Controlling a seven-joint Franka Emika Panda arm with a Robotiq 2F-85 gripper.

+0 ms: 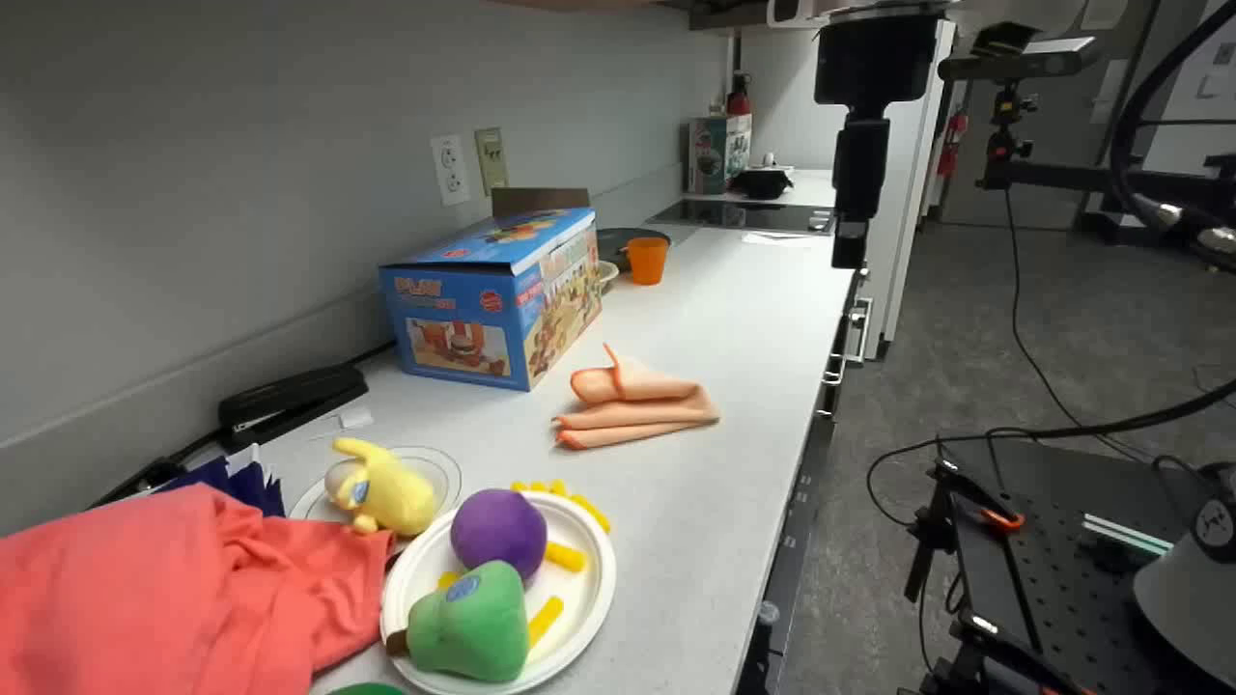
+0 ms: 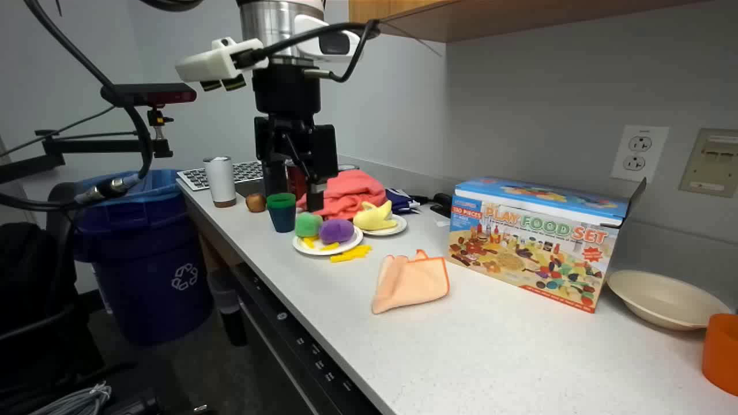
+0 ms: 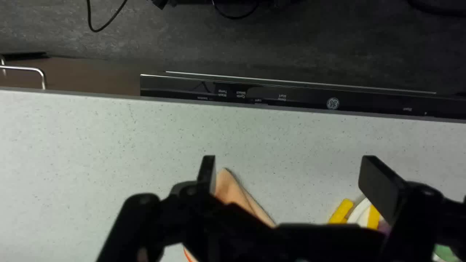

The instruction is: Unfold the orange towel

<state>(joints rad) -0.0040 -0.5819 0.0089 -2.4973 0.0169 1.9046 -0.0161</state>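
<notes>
The end effector (image 3: pixel 288 165) gapes over the counter (image 3: pixel 94 160); the orange towel (image 3: pixel 233 193), partly hidden, lies at six o'clock, the dark floor (image 3: pixel 233 43) at twelve.

Looks like a kitchen: cooktop (image 1: pixel 719 215) set in the desk (image 1: pixel 715 319), dishwasher (image 3: pixel 305 97) underneath, cupboard (image 2: pixel 519 16) overhead. Kinda lab-ish too though, what with the robot arm (image 2: pixel 265 23) and that camera (image 1: pixel 1024 66) sitting on a boom (image 1: pixel 1072 179).

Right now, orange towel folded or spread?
Folded: in an exterior view, the orange towel lies on the counter in overlapping layers, with orange-trimmed edges at one end.
</notes>
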